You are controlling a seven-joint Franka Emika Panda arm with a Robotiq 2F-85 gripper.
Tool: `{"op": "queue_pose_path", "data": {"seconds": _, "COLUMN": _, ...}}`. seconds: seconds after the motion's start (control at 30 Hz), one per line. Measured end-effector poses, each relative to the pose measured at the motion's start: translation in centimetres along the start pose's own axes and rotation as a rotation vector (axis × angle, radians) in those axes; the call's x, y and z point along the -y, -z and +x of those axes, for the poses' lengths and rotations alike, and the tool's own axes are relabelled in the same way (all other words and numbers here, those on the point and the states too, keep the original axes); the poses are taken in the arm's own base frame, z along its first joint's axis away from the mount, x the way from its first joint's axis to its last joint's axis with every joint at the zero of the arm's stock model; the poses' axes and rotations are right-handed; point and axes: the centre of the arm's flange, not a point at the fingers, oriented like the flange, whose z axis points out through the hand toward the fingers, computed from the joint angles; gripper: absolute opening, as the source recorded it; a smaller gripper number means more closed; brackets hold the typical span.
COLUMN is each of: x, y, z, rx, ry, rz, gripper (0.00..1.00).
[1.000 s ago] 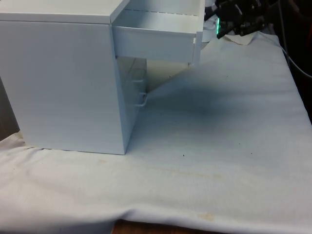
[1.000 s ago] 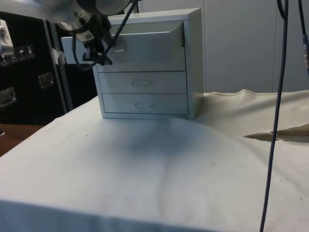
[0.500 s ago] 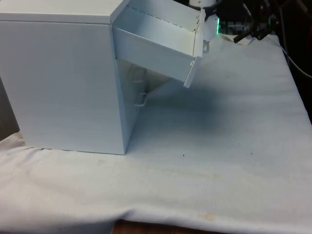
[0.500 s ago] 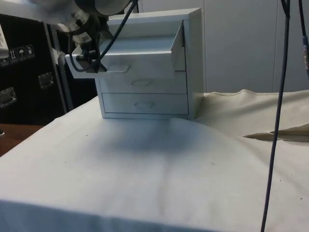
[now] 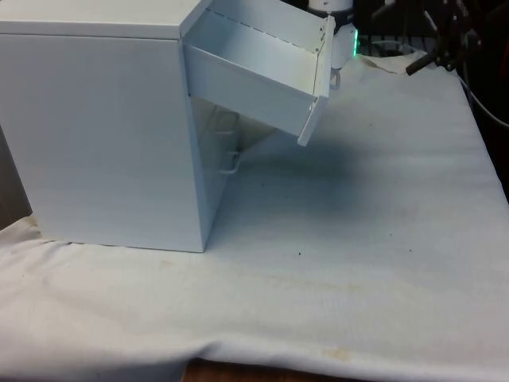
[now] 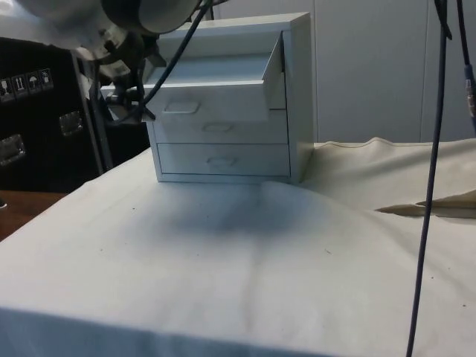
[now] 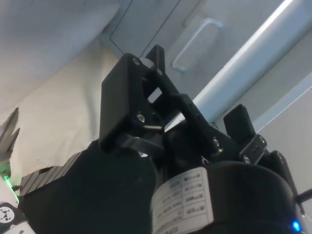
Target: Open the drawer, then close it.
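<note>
On the desk (image 5: 358, 239), the chest's (image 5: 103, 135) top drawer (image 5: 254, 76) hangs pulled far out and sagging downward, so opening looks done and only closing remains. Beside its front panel, the gripper (image 6: 137, 100) holds nothing; whether its fingers are spread I cannot tell.

White tablecloth (image 5: 358, 239), dark cabinets (image 6: 37, 119), hanging cable (image 6: 431, 178)

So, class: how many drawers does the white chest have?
4. The top drawer is pulled out and sagging; the three other drawers are shut beneath it.
</note>
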Motion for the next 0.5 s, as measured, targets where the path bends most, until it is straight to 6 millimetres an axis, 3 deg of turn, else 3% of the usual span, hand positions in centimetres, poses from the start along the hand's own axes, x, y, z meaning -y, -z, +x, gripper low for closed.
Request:
{"op": "queue_pose_path", "data": {"seconds": 0.4, "x": 0.9, "y": -1.1, "z": 0.0, "rx": 0.019, "ry": -0.006, "rz": 0.028, "gripper": 0.99}}
{"op": "queue_pose_path", "data": {"seconds": 0.43, "x": 1.0, "y": -1.2, "z": 0.0, "rx": 0.02, "ry": -0.007, "rz": 0.03, "gripper": 0.95}}
{"op": "queue_pose_path", "data": {"seconds": 0.47, "x": 1.0, "y": -1.3, "z": 0.0, "rx": 0.019, "ry": -0.007, "rz": 0.032, "gripper": 0.81}}
{"op": "queue_pose_path", "data": {"seconds": 0.5, "x": 1.0, "y": -1.4, "z": 0.0, "rx": 0.019, "ry": -0.007, "rz": 0.033, "gripper": 0.75}}
